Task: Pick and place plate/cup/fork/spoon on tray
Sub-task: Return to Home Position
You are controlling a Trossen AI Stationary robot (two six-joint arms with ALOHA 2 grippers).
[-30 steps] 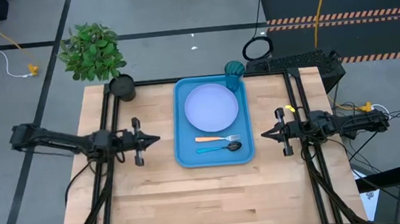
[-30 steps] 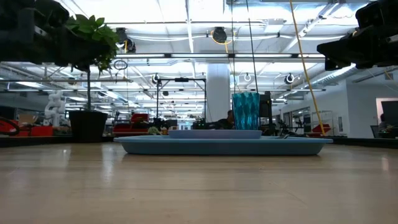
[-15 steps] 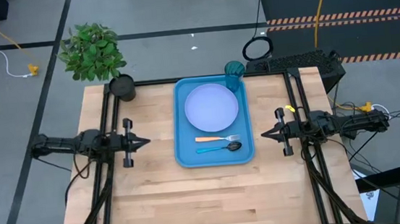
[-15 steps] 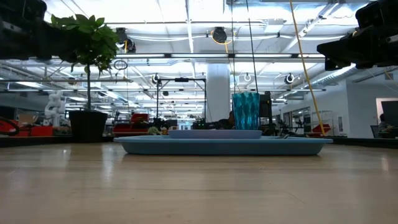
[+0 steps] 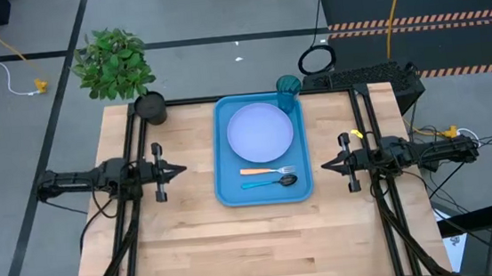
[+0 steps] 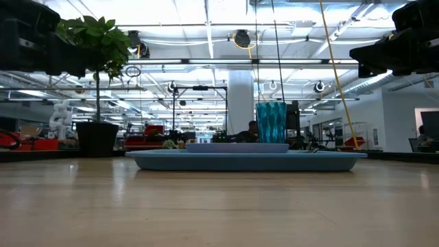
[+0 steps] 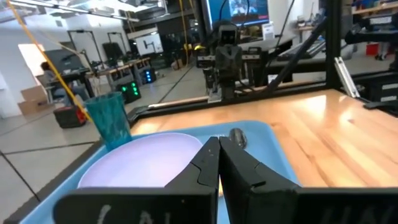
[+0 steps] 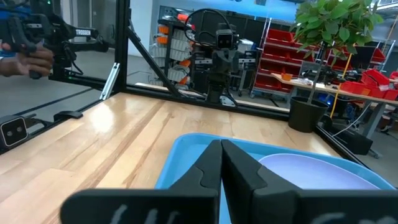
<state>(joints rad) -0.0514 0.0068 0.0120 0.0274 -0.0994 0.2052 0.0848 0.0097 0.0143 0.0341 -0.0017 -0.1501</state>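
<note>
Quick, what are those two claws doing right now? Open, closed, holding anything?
Left gripper: closed, holding nothing, left of the tray.
Right gripper: closed, holding nothing, right of the tray.

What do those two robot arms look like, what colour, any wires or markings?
Both the left arm and the right arm are slim, black and built of jointed segments, each with a short crossbar behind its jaws. The jaws are matte black, angular wedges. Loose black cables hang by both arms; a small yellow piece shows by the right one's wrist.
</note>
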